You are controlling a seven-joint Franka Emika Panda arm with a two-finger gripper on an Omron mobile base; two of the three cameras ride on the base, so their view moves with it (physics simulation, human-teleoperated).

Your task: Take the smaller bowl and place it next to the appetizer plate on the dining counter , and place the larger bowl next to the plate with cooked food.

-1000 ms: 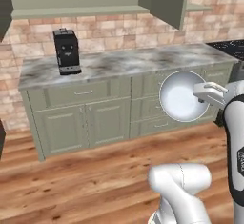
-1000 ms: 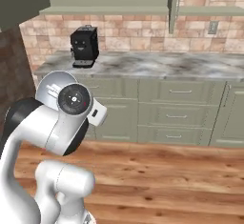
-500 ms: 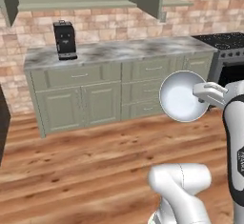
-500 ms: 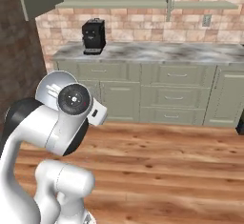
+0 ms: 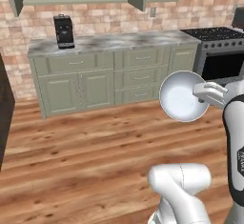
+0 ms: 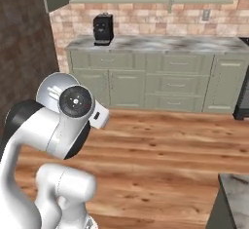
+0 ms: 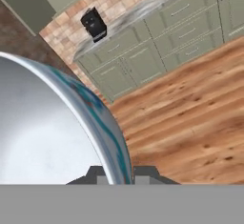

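The smaller bowl point(image 5: 182, 97), white with a pale inside, hangs tilted on edge in the air above the wood floor, its opening facing the left base camera. My gripper point(image 5: 204, 95) is shut on its right rim. In the hand view the bowl point(image 7: 47, 123) covers the left half, its blue-patterned rim running down between my two fingertips, where the gripper point(image 7: 116, 173) pinches it. The larger bowl, both plates and the sink are out of view.
A narrow marble counter point(image 5: 114, 42) on sage-green cabinets runs along the brick wall, with a black coffee machine point(image 5: 63, 31) on it. A stove point(image 5: 217, 51) stands at its right end. A marble counter corner point(image 6: 236, 191) shows at the lower right. Wood floor point(image 5: 86, 147) lies between.
The whole scene has shifted as the base drives: the brick-wall counter has drawn back and the stove has come into view. The bowl stays held in the gripper.
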